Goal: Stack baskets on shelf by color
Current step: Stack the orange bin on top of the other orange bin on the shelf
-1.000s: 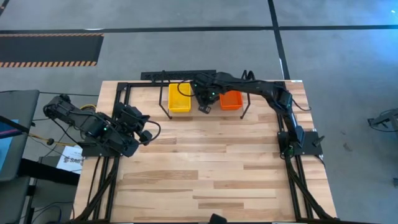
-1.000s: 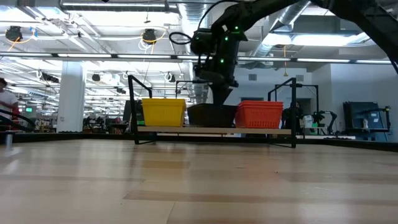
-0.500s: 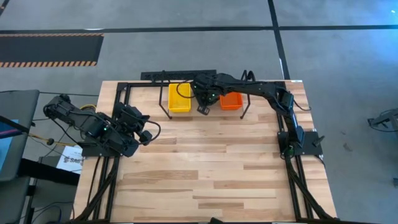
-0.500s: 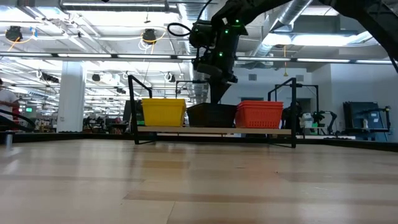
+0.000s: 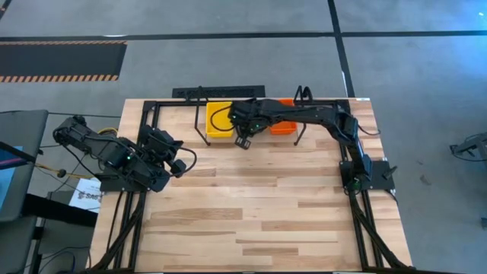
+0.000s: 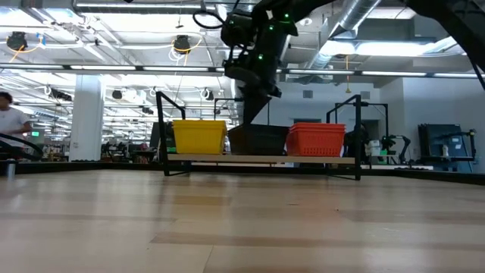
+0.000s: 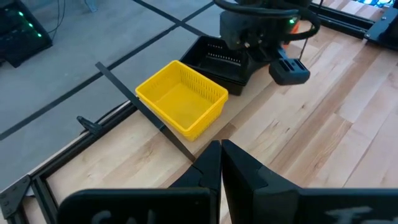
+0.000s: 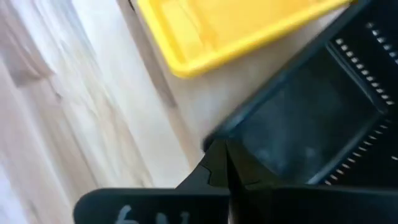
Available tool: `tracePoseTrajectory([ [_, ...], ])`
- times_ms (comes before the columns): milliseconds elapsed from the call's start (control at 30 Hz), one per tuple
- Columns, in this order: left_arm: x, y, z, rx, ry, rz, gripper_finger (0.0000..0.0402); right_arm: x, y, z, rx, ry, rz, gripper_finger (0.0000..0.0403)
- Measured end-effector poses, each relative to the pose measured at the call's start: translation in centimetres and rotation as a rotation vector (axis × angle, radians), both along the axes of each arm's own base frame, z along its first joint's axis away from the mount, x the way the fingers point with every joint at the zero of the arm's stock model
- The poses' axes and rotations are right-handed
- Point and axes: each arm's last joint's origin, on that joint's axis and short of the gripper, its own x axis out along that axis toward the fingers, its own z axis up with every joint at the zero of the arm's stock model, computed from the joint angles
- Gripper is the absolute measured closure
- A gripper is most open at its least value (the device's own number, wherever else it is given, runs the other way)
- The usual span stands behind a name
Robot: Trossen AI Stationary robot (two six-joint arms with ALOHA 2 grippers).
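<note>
Three colours stand in a row on the shelf (image 6: pixel 261 159) at the far edge of the table (image 5: pixel 259 205): the yellow basket (image 6: pixel 200 136) at one end, the black basket (image 6: pixel 259 139) in the middle, the red-orange basket (image 6: pixel 314 139) at the other end. In the low view all three sit level on the board, close beside one another between the black wire hoops.

The right gripper (image 8: pixel 219 163) hangs above the shelf's front edge, between the yellow and black baskets, its two fingers pressed together and holding nothing. The left gripper (image 7: pixel 220 160), also closed and empty, waits at the table's left side, well apart from the shelf.

No loose basket shows anywhere on the table, so the sorting looks finished or very nearly so; whether each colour is a single basket or a nested stack cannot be judged from here.

If the step in hand is the retreat, as it appears, the way to do it well is to lift the right arm straight clear before swinging it back, keeping the closed fingers away from the black basket's rim and the wire hoop, since a nudge could push a light mesh tray askew or off the board.
</note>
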Motion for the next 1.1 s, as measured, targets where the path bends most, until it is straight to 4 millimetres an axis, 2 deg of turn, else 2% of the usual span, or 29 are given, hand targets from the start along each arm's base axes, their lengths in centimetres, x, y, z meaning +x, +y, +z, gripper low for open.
tracePoseTrajectory([
  [267, 0.0, 0.0, 0.0, 0.000, 0.000, 0.000, 0.0401, 0.9, 1.5, 0.3, -0.001, -0.067, 0.004, 0.0403],
  [467, 0.0, 0.0, 0.0, -0.001, 0.000, 0.000, 0.0402, 1.4, 1.7, 0.5, -0.011, -0.112, 0.008, 0.0403],
  [667, 0.0, 0.0, 0.0, -0.007, 0.004, -0.003, 0.0401, 0.8, 0.1, 0.4, -0.108, -0.067, -0.054, 0.0403],
  [800, 0.0, 0.0, 0.0, -0.007, 0.004, -0.003, 0.0401, 0.2, -0.9, 0.3, -0.108, -0.033, -0.077, 0.0403],
  [1100, 0.0, 0.0, 0.0, -0.007, 0.004, -0.003, 0.0401, -1.1, -1.3, -0.1, -0.136, 0.110, -0.084, 0.0403],
])
